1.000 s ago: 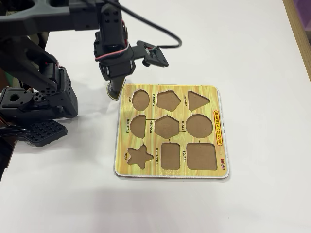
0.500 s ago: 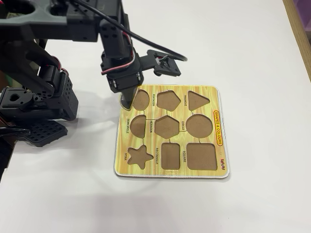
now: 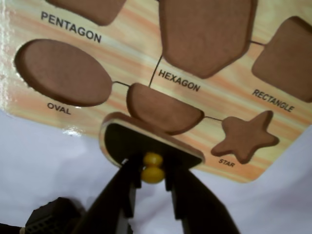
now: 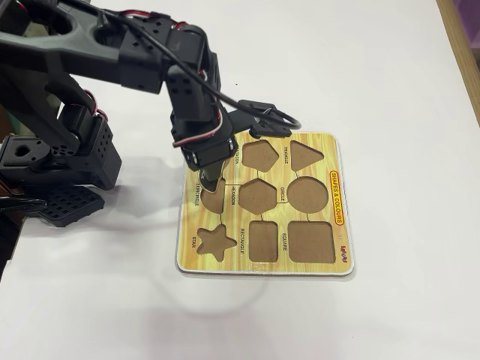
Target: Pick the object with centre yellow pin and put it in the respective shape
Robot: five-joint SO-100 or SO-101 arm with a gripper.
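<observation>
My gripper [image 3: 153, 181] is shut on the yellow pin [image 3: 153, 168] of a semicircle piece [image 3: 122, 139] with a dark face and a pale wooden edge. The piece is tilted and sits at the near edge of the semicircle recess [image 3: 163, 109] of the wooden shape board [image 3: 131, 58], overlapping it. In the fixed view the gripper [image 4: 210, 180] hangs over the left side of the board [image 4: 330, 161], just above the semicircle recess [image 4: 212, 201]. The piece is mostly hidden by the jaws there.
Empty recesses surround it: oval [image 3: 63, 73], hexagon [image 3: 204, 34], star [image 3: 248, 135], rectangle [image 3: 287, 58]. The fixed view also shows the triangle [image 4: 305, 154], circle [image 4: 309, 193] and square [image 4: 309, 241]. The arm's base [image 4: 60, 161] stands left of the board on the white table.
</observation>
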